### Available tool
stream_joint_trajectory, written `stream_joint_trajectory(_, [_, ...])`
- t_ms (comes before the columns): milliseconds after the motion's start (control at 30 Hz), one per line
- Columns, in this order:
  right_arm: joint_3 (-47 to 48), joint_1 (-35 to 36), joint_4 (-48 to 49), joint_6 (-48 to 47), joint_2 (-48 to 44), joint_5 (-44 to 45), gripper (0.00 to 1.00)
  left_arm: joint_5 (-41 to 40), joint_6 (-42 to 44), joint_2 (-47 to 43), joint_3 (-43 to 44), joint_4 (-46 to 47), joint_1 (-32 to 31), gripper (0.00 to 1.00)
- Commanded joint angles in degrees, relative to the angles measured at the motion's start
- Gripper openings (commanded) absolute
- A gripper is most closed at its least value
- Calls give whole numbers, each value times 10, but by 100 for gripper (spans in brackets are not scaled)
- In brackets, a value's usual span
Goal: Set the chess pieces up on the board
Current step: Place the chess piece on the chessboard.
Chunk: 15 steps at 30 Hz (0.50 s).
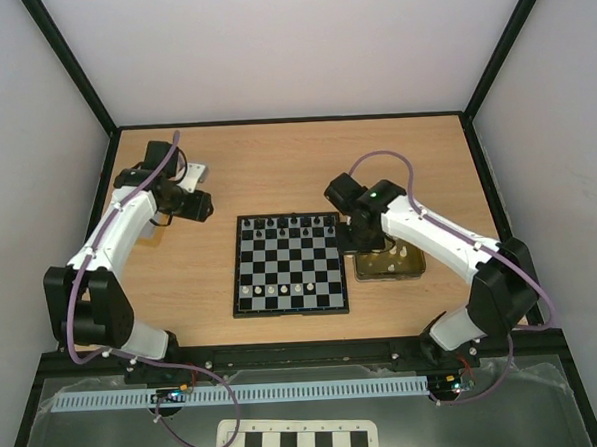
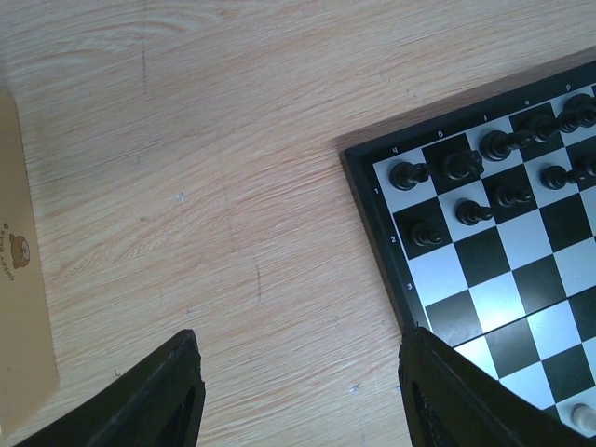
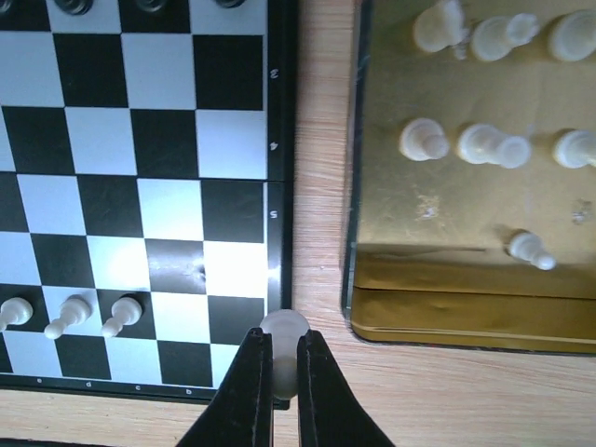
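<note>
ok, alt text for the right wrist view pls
The right gripper is shut on a white chess piece, seen at the lower right edge of the board. Three white pawns sit on the board's near rows at left. To the right, a gold tray holds several more white pieces.

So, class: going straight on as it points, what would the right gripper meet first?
Likely the board, at its black frame partway along the side, the white piece in the right gripper touching first; height is unclear.
</note>
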Motion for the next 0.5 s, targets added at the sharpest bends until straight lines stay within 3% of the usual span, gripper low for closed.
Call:
stream_joint_trajectory(0, [-1, 26, 21, 20, 29, -8, 2, 6, 3, -18, -2, -5, -3, 58])
stream_joint_trajectory(267, [-17, 90, 63, 56, 62, -12, 2, 5, 1, -22, 4, -8, -3, 59])
stream_joint_trajectory(467, [-43, 98, 95, 71, 67, -16, 2, 2, 1, -26, 1, -5, -3, 59])
